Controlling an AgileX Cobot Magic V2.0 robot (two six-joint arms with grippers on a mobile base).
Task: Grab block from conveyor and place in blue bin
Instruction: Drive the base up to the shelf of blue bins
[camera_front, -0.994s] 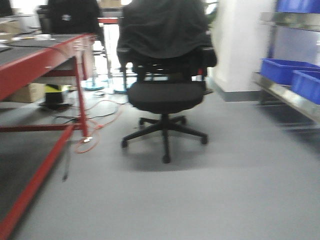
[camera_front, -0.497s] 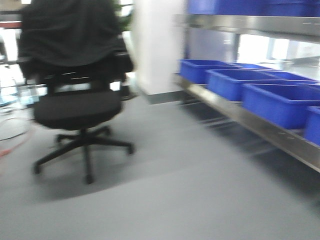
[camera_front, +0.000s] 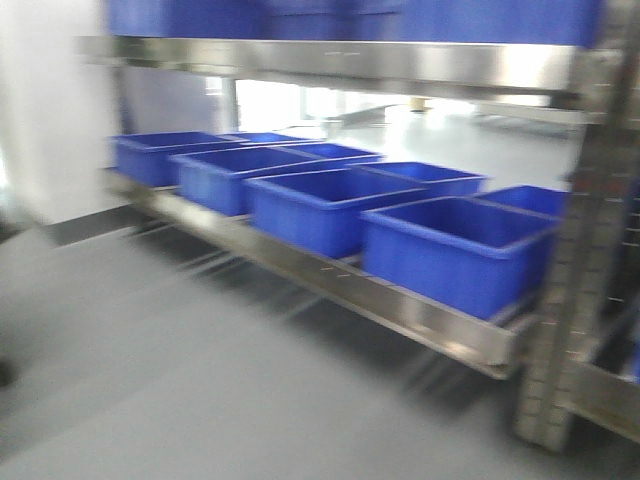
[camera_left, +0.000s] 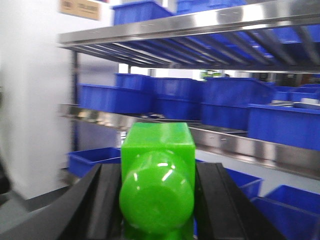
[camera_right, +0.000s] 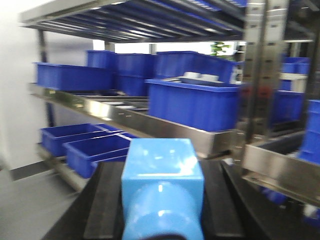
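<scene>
In the left wrist view my left gripper (camera_left: 157, 187) is shut on a bright green block (camera_left: 157, 175) with a round stud, clamped between two black fingers (camera_left: 102, 200). In the right wrist view my right gripper (camera_right: 162, 195) is shut on a light blue block (camera_right: 162, 175) of the same shape. A row of open blue bins (camera_front: 330, 205) sits on the low steel shelf (camera_front: 330, 275) in the front view; the nearest one (camera_front: 465, 250) is at the right. The conveyor is out of view.
A steel rack upright (camera_front: 575, 260) stands at the right, with a higher shelf (camera_front: 330, 60) carrying more blue bins. A white wall or pillar (camera_front: 50, 110) is at the left. Grey floor (camera_front: 180, 370) lies before the rack.
The front view has swung right: the red conveyor and the black office chair have left the frame, and the rack of blue bins now fills it, closer.
</scene>
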